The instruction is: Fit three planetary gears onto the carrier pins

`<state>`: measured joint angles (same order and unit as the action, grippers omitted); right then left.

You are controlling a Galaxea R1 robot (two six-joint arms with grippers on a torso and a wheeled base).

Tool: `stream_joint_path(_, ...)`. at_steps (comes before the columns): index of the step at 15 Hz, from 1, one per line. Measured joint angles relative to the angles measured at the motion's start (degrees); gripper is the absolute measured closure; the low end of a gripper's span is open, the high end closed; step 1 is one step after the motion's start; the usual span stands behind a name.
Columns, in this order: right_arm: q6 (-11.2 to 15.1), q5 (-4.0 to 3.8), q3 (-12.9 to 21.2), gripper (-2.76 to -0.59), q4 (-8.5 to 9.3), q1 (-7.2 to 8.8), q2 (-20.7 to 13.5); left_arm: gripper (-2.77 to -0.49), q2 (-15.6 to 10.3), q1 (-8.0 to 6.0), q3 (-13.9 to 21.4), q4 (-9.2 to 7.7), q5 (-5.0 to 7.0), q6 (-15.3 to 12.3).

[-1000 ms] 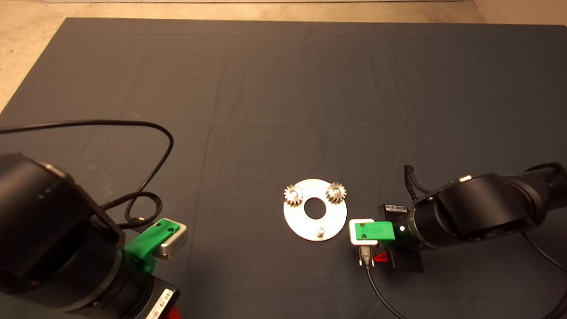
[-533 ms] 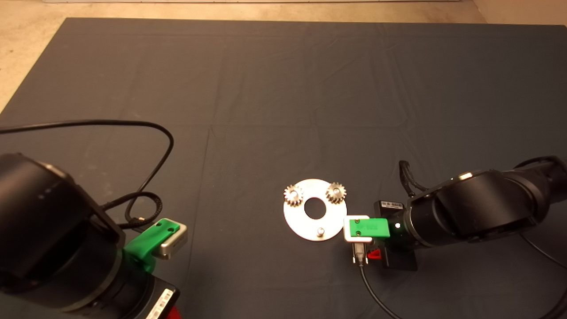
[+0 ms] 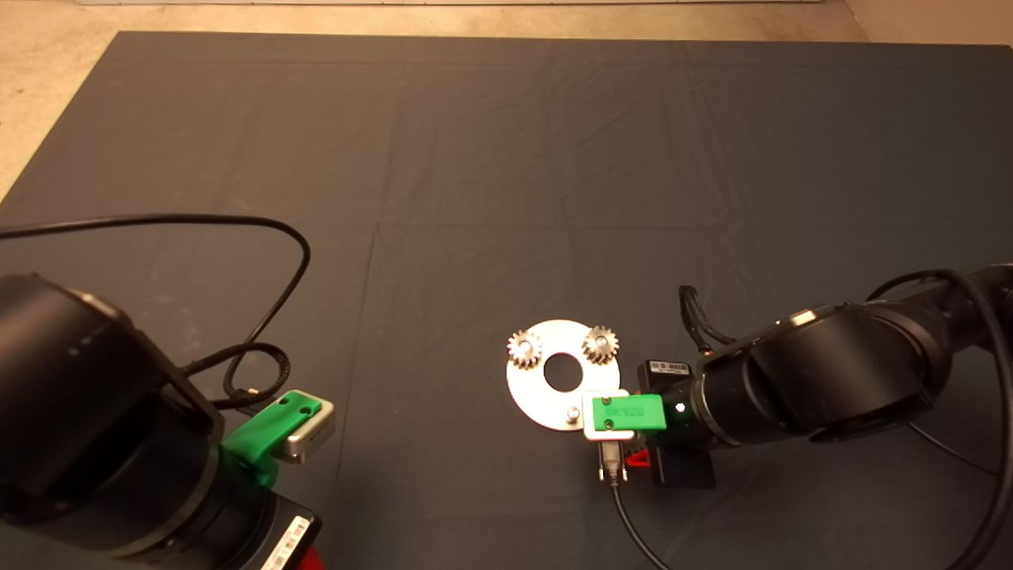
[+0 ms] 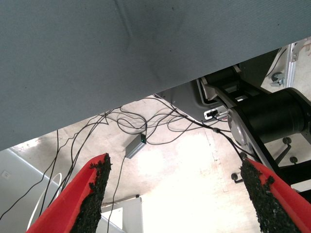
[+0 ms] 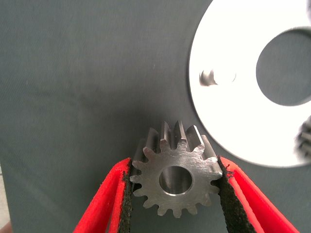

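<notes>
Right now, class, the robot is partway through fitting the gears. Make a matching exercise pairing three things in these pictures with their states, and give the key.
Things:
1. small silvery spur gear with a central bore
2. short silvery bare pin on the flat round silver disc
3. left gripper

States:
A. open, parked off the mat's edge
B. no gear on it
C. clamped between the right gripper's red fingers

Pairs: 1-C, 2-B, 3-A

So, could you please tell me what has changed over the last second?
The right gripper, shut on the third gear, moved left to the carrier disc's near edge beside the bare pin. The two mounted gears and the parked left gripper stayed put.
</notes>
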<state>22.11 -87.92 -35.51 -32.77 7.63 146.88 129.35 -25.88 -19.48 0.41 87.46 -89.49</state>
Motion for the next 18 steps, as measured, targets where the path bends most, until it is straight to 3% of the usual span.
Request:
stream_joint_path(6,1.85,-0.01,-4.07,-1.07,0.0,0.2,3.56,-1.88,0.0,0.0,0.0,0.0,0.0,0.09)
stream_joint_path(7,2.03,-0.39,-4.74,-1.07,0.02,0.3,4.04,-1.88,0.0,0.0,0.0,0.0,0.0,0.15)
stream_joint_path(11,2.92,-0.39,-5.92,-1.07,0.16,0.46,4.57,-1.88,0.0,0.0,0.0,0.0,0.0,0.16)
stream_joint_path(15,3.74,-0.3,-6.63,-1.07,0.0,2.89,4.74,-1.88,0.0,0.0,0.0,0.0,0.0,0.17)
stream_joint_path(18,3.93,-0.22,-6.71,-1.07,0.0,3.85,4.72,-1.88,0.02,0.0,0.0,0.0,0.0,0.18)
